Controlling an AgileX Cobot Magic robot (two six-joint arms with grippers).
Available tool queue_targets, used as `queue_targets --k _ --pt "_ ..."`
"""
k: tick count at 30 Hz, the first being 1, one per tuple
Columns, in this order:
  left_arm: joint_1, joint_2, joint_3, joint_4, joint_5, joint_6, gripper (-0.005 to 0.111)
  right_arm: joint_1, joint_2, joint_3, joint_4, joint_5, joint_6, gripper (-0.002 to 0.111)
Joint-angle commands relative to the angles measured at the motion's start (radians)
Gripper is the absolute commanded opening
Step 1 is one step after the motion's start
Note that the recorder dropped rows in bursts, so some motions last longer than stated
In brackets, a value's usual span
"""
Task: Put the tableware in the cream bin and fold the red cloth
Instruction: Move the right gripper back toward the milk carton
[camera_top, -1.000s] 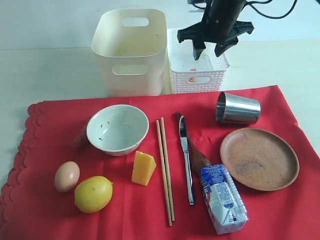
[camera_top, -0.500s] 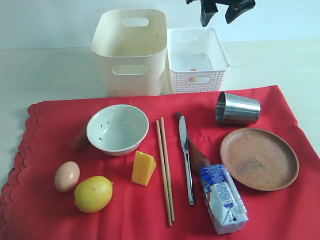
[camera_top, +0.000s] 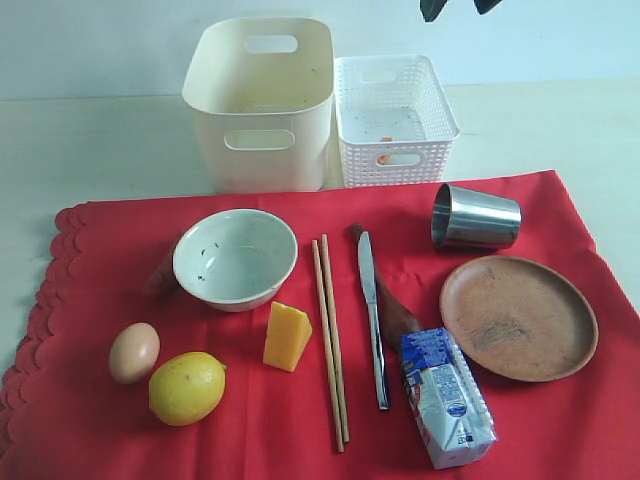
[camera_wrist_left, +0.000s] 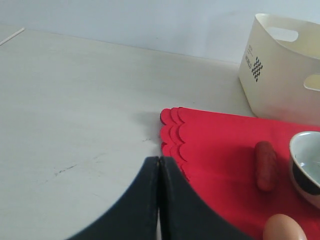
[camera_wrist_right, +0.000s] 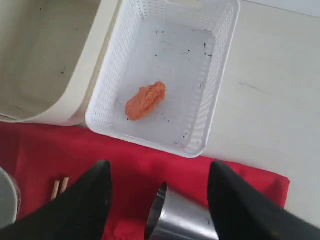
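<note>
The red cloth (camera_top: 300, 420) lies flat with its scalloped edge (camera_wrist_left: 172, 135) at the left. On it are the pale bowl (camera_top: 235, 258), two chopsticks (camera_top: 330, 340), the knife (camera_top: 372, 320) over a dark spoon (camera_top: 398, 315), the steel cup (camera_top: 476, 217) on its side and the wooden plate (camera_top: 518, 316). The cream bin (camera_top: 260, 100) stands behind the cloth. My right gripper (camera_top: 458, 6) is open high above, with only its tips showing; the cup (camera_wrist_right: 182, 220) lies far below it. My left gripper (camera_wrist_left: 159, 161) is shut and empty over bare table beside the scalloped edge.
A white lattice basket (camera_top: 395, 165) beside the bin holds an orange food piece (camera_wrist_right: 145, 100). An egg (camera_top: 134, 352), lemon (camera_top: 187, 388), cheese wedge (camera_top: 287, 336), milk carton (camera_top: 446, 396) and a reddish sausage (camera_wrist_left: 265, 165) beside the bowl lie on the cloth.
My right gripper has risen from just over the white basket to the top edge of the exterior view, still open. Nothing on the cloth moved.
</note>
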Motion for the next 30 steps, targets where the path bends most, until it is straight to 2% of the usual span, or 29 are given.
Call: queue_targets --k 1,12,30 --pt "-0.004 -0.006 0.0 0.001 -0.006 0.0 0.0 -0.001 -0.09 0.109 0.0 -0.056 -0.022 0.056" --pt "-0.004 -0.006 0.0 0.001 -0.006 0.0 0.0 -0.001 -0.303 0.397 0.129 -0.128 -0.12 0.056" --pt "-0.004 -0.006 0.0 0.001 -0.006 0.0 0.0 -0.001 -0.677 0.887 0.219 -0.144 -0.128 0.054"
